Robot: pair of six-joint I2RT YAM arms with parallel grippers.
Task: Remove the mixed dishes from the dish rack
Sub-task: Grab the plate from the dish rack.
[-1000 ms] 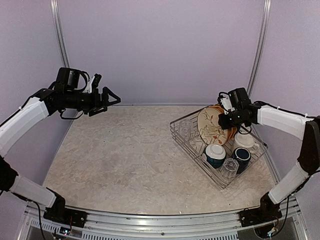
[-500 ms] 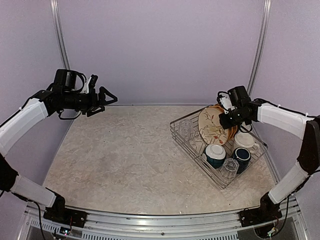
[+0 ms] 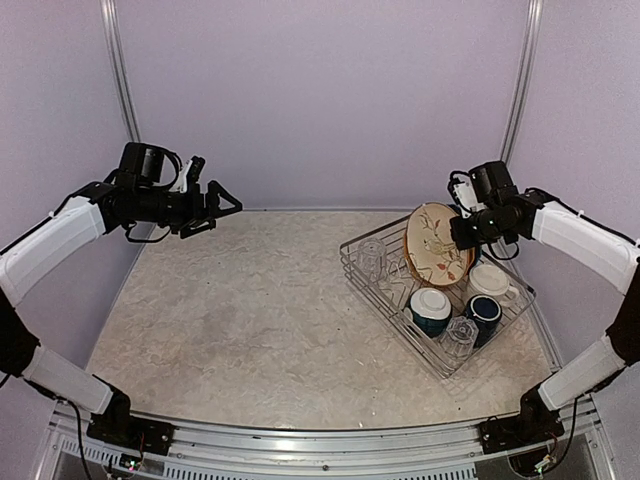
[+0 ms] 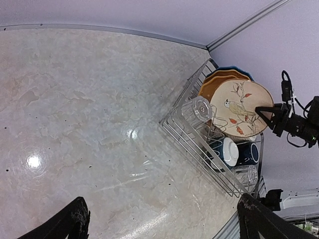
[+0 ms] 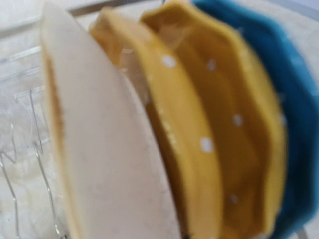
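The dish rack (image 3: 390, 315) sits at the right of the table. My right gripper (image 3: 462, 232) is shut on the right edge of the cream floral plate (image 3: 433, 243) and holds it upright, a little above the tines. The right wrist view shows the plate's back (image 5: 99, 149), the white-dotted orange plates (image 5: 199, 124) and the blue plate (image 5: 286, 124) close behind it. In the rack are two clear glasses (image 3: 371, 256) (image 3: 459, 335), the teal bowl (image 3: 431, 306), the navy mug (image 3: 484, 312) and the cream mug (image 3: 490, 282). My left gripper (image 3: 218, 208) is open and empty, high at the far left.
The marble-patterned table (image 3: 250, 310) spreads left of the rack. Lilac walls enclose the back and sides, with metal posts (image 3: 120, 80) in the back corners. The left wrist view looks down on the table, the rack (image 4: 199, 144) and the held plate (image 4: 239, 107).
My right gripper has risen and moved slightly right with the cream floral plate, drawing it up from the orange plates. My left gripper has barely moved and stays open.
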